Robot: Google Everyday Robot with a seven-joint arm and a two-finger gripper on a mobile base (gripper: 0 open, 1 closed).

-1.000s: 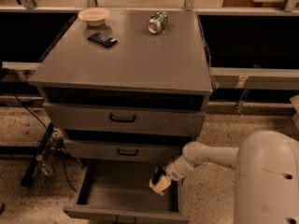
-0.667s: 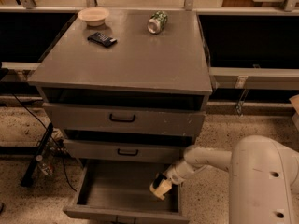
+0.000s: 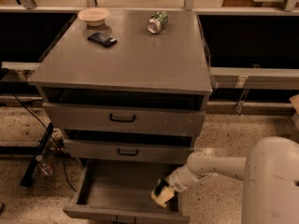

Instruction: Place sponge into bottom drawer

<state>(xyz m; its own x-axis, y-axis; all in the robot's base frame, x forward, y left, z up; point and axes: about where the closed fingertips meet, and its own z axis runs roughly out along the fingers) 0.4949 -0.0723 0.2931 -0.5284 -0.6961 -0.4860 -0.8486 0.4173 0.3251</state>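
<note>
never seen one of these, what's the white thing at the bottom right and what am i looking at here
The white thing is a robot: a rounded body with one arm ending in a two-finger gripper. There is one picture, looking down at the front of a grey cabinet. On its top lie a pale bowl, a flat black packet and a can on its side. The bottom drawer is pulled open. The gripper reaches into it at the right side, shut on a small sponge.

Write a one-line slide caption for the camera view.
End effector holds sponge at the open bottom drawer's right side.
</note>
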